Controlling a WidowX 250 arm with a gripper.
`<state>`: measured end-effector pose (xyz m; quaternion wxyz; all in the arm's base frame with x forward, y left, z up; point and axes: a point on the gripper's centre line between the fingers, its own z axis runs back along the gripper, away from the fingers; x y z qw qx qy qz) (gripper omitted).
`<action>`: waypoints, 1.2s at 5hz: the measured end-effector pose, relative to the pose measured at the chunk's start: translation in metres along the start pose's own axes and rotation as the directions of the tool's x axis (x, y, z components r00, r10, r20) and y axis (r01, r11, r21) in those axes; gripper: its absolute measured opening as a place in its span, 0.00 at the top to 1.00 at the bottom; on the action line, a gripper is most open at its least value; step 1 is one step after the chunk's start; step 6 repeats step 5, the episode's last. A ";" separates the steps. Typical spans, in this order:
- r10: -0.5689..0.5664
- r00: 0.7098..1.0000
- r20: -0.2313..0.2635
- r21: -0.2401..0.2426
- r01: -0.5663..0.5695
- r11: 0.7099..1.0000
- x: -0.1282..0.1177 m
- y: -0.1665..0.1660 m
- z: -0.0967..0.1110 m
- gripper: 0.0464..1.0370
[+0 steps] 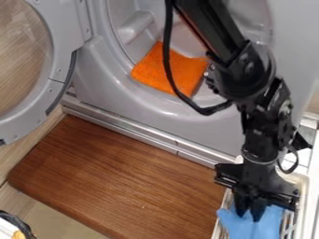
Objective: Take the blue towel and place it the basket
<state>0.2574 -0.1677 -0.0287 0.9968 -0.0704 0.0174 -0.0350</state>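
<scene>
Background: brown wood-grain board (124, 177) before a grey, open-doored machine (187, 123). Black robot hand (250, 215) hangs at the white slatted basket (303, 198). Blue cloth towel (274, 226) directly beneath, touching it, over the slats; long axis unclear. Pinched or merely touched: cannot tell. Judged next: straight down, little sideways travel.

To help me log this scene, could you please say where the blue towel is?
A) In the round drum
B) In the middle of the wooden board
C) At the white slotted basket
C: the blue towel shows at the white slotted basket, right by the tip of the hand.
</scene>
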 end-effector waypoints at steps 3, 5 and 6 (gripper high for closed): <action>-0.061 0.998 -0.016 -0.018 0.060 0.998 -0.004 -0.001 0.020 0.02; -0.096 0.995 0.000 -0.001 0.096 0.995 -0.008 0.004 0.080 0.03; -0.096 0.995 0.000 -0.001 0.096 0.995 -0.008 0.004 0.080 0.03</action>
